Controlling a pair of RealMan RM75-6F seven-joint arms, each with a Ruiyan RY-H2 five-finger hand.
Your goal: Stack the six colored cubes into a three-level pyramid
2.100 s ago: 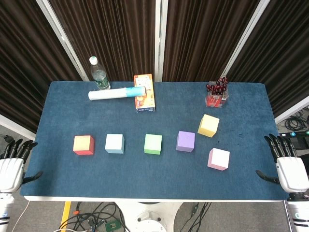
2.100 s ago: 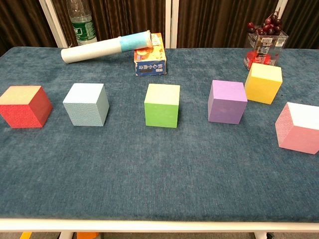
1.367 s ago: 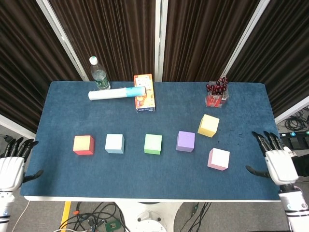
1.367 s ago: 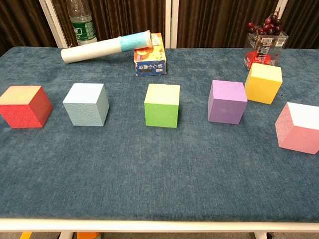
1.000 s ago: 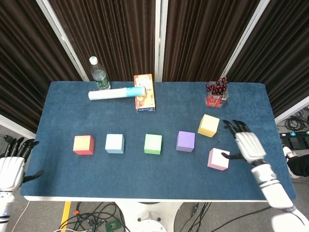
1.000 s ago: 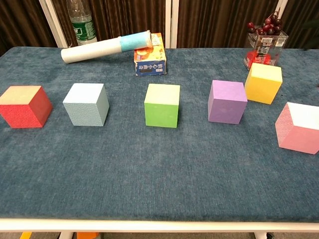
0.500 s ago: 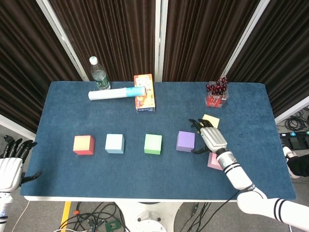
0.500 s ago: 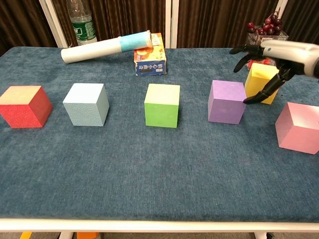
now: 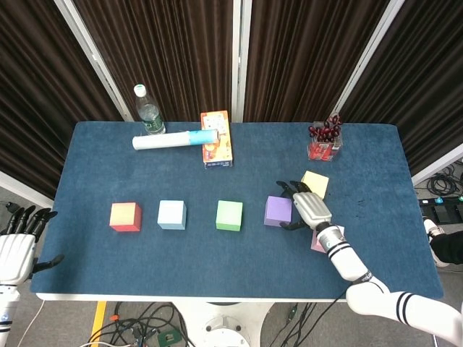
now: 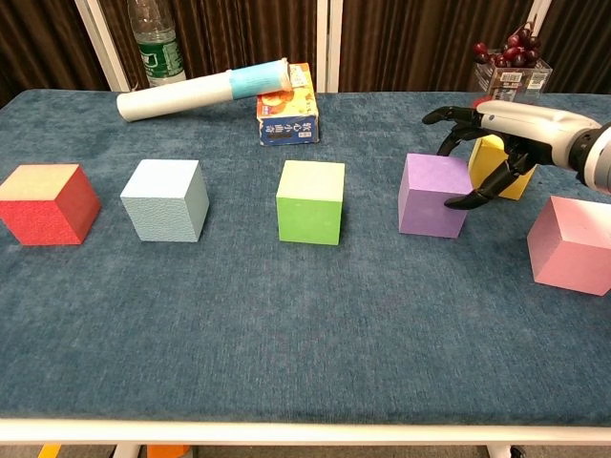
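Yellow cube sits mostly hidden behind the right robot hand.

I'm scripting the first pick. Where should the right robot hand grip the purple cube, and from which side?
Probably from the right side, on the purple cube's front and back faces. It sits flat with gaps to the green cube and yellow cube. The right robot hand, fingers spread, is at its right edge.
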